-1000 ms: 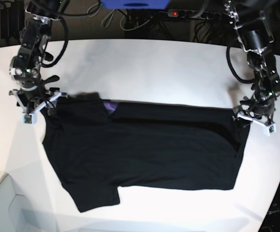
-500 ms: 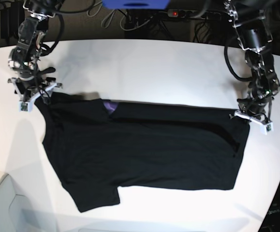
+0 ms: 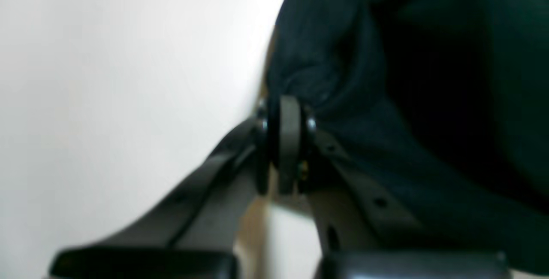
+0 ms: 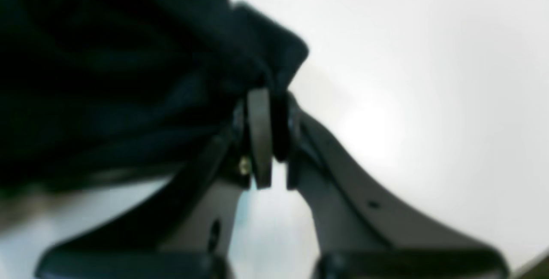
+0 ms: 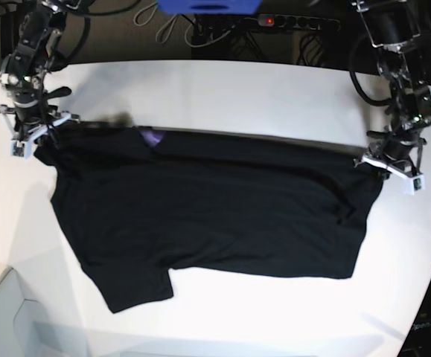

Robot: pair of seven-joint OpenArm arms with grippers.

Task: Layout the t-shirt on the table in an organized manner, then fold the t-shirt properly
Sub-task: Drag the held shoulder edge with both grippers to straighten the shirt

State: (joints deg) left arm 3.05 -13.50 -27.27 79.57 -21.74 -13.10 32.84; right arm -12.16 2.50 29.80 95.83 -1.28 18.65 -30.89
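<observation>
Base: shirt spread on worktop, long axis left-right, shifted up-view since earlier. Left wrist: left pincer clamped on shirt corner. Right wrist: right pincer clamped on shirt corner.

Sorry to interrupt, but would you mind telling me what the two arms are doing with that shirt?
Each arm has pinched one far corner of the black t-shirt: the left claw and the right claw are both shut on cloth. The shirt lies spread across the white table, plain side up, and is not yet folded.
</observation>
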